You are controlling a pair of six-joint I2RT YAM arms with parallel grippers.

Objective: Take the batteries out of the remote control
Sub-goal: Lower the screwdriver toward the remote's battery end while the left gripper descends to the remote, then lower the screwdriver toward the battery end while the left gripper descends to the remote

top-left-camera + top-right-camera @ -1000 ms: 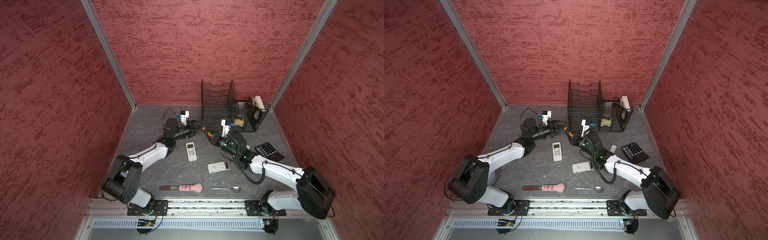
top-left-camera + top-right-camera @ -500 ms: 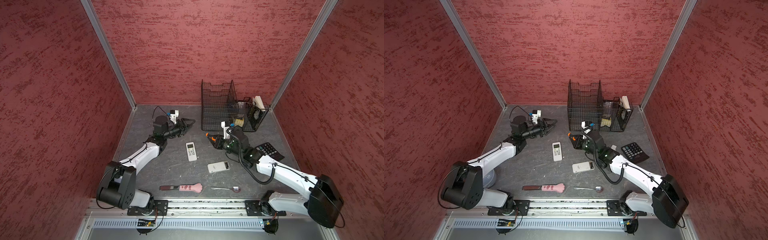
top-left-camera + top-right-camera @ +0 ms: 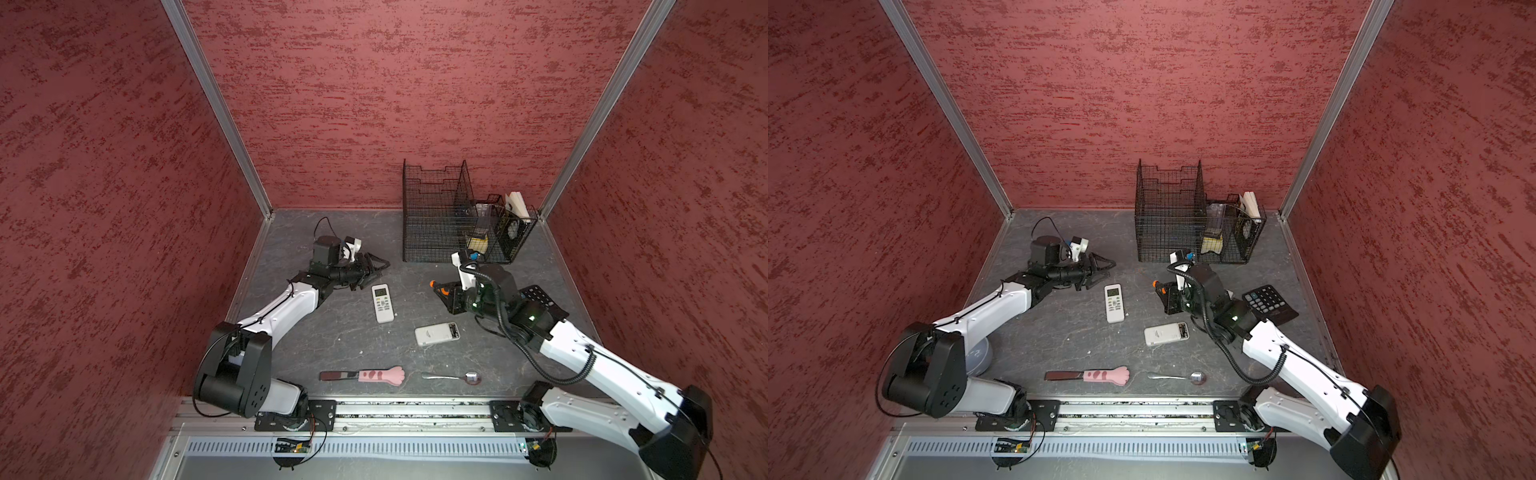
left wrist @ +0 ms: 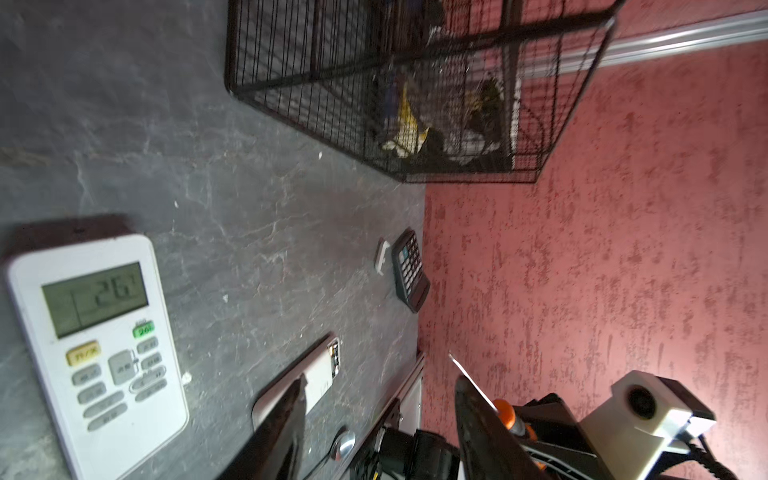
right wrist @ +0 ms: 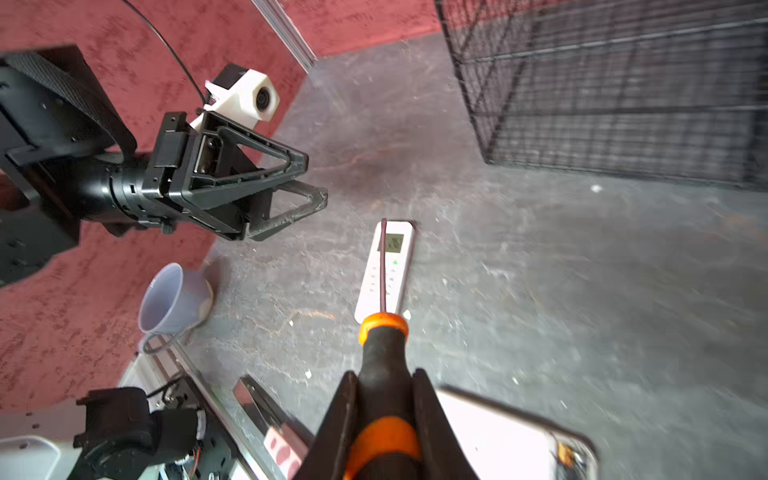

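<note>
Both top views show the face-down remote [image 3: 432, 335] [image 3: 1163, 334] flat on the table [image 3: 332, 340], between the two arms and nearer the right one. Its battery bay [image 3: 453, 331] is uncovered at one end; what sits inside is too small to tell. A second remote [image 3: 382, 303], display up, lies near it toward the left arm.

The right arm reaches forward, with the right gripper [image 5: 384, 374] well above the table — jaws clamped on the black-and-orange handle of a screwdriver [image 5: 382, 328]. In the right wrist view the tool's thin shaft lines up with the second remote.

The left arm stretches out low. The left gripper [image 3: 383, 266] hovers just behind the second remote's display end — jaws moderately apart, holding nothing. A calculator [image 3: 540, 296] lies by the right arm.
</note>
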